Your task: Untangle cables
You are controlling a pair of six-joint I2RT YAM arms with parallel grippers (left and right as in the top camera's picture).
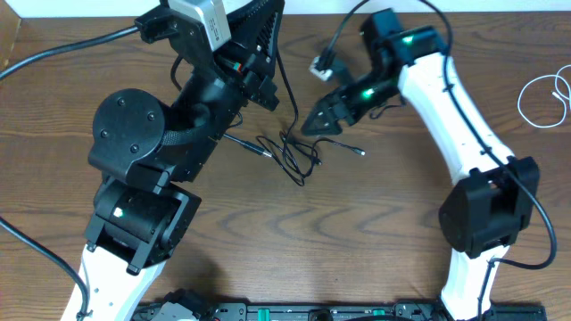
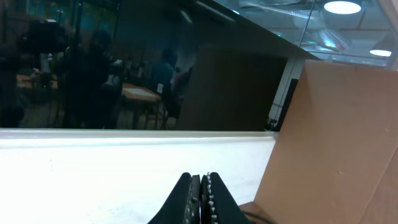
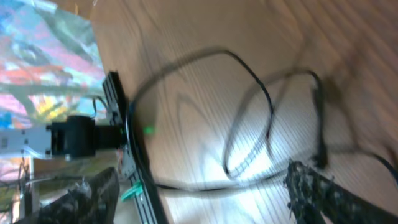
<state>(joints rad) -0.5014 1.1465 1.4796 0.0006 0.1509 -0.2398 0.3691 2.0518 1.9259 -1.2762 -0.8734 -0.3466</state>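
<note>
Thin black cables (image 1: pixel 299 156) lie tangled in loops on the wooden table, with small plug ends at the left (image 1: pixel 266 151) and at the right (image 1: pixel 361 153). My right gripper (image 1: pixel 314 122) is open high above the right side of the tangle. In the blurred right wrist view a black loop (image 3: pixel 249 124) lies beyond its spread fingers (image 3: pixel 200 177). My left gripper (image 1: pixel 268 20) is raised at the far edge and shut (image 2: pixel 200 182). A thin black strand (image 1: pixel 285 89) runs from it down to the tangle. A white cable (image 1: pixel 544 96) lies coiled at the far right.
A white camera with a black cord sits on the right arm's wrist. The bulky left arm (image 1: pixel 143 143) covers the table's left side. A white wall (image 2: pixel 124 168) and a brown board (image 2: pixel 342 137) stand behind the far edge.
</note>
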